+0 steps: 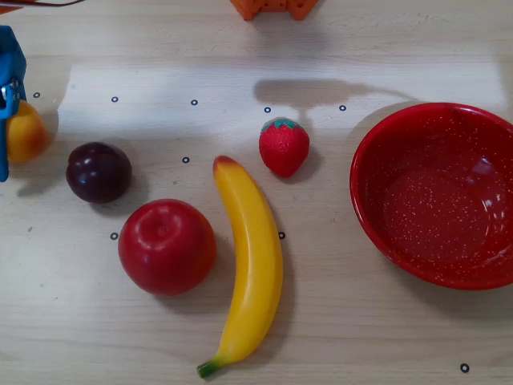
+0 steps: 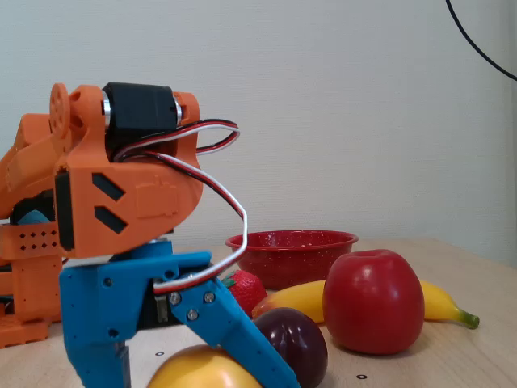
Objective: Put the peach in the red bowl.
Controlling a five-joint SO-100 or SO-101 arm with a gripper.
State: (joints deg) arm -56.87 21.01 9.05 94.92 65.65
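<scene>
The peach point(image 1: 27, 133) lies at the far left edge of the overhead view, left of the dark plum point(image 1: 98, 172). In the fixed view the peach point(image 2: 187, 373) rests on the table between the blue jaws of my gripper point(image 2: 194, 381). The moving finger point(image 2: 230, 339) slants down against the peach's right side. A small gap shows between the peach and the fixed jaw on the left. Only part of the gripper point(image 1: 6, 120) shows in the overhead view. The red bowl point(image 1: 377, 200) stands empty at the right, and in the fixed view the red bowl point(image 2: 291, 252) is behind the fruit.
A red apple point(image 1: 167, 245), a banana point(image 1: 252, 265) and a strawberry point(image 1: 284, 147) lie between the peach and the bowl. The arm's orange base point(image 1: 272, 8) is at the top edge. The wooden table point(image 1: 361, 337) carries small black ring marks.
</scene>
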